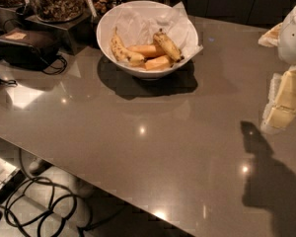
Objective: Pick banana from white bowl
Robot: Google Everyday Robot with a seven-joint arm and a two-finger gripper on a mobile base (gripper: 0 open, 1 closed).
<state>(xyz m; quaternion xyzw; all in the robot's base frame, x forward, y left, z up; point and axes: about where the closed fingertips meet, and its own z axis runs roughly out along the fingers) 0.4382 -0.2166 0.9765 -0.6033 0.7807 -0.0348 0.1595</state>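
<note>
The white bowl (138, 21) stands at the back of the grey-brown counter, lined with crumpled white paper. Several bananas lie in it: a speckled banana (121, 51) on the left, another speckled one (167, 44) on the right, and two more yellow-orange ones (152, 56) between them. My gripper (285, 101) is at the right edge of the view, above the counter, well to the right of the bowl and nearer the front. It holds nothing that I can see. Its shadow falls on the counter below it.
A clear jar of nuts (55, 0) stands on a dark stand at the back left, with a black device and cable (28, 47) beside it. The counter's front edge (89, 177) runs diagonally; cables (39, 201) lie on the floor below.
</note>
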